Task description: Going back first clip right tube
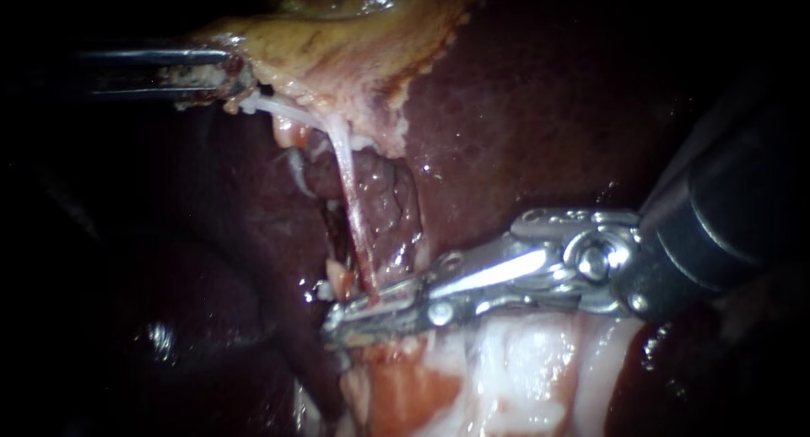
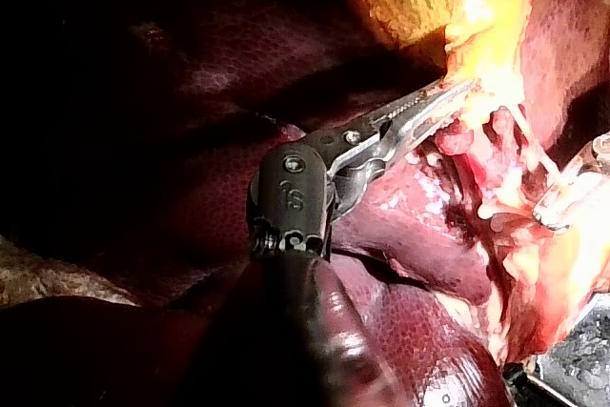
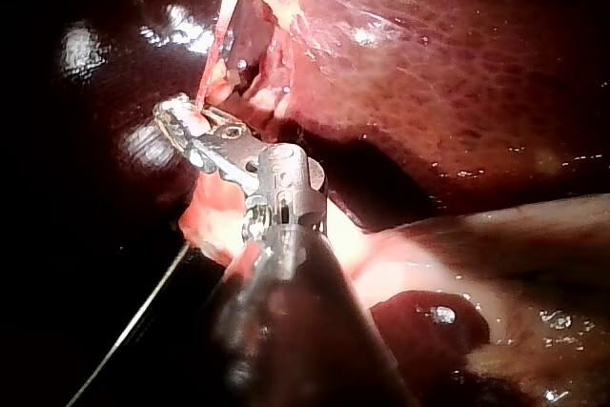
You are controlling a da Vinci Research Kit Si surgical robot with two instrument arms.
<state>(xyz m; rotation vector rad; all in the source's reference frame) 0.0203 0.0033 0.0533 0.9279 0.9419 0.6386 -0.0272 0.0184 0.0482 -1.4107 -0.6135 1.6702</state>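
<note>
Two instruments meet the tissue at opposite ends of one stretched tube. The left instrument (image 1: 234, 86) comes in from the far left, and its slender jaws are clamped on the left edge of the gallbladder (image 1: 337, 49), a yellowish flap lying at the far side of the scene. In the left wrist view the same jaws lie together, with their tips buried in that brightly lit flap.

The tube (image 1: 350, 192) is a thin pale strand, reddish toward its near end. It runs taut from under the gallbladder's edge down toward the near side, across a dark hollow in the liver (image 1: 540, 108).

The right instrument (image 1: 364, 312) comes in from the right, its shiny hinged head lying low over pale pink tissue (image 1: 506, 378) at the near edge. Its jaws point left and stand slightly apart. The near end of the tube drops into the narrow gap between them and touches the upper jaw. I cannot make out the lower jaw pressing on it. The right wrist view shows the strand coming down into the jaw tips in the same way.
</note>
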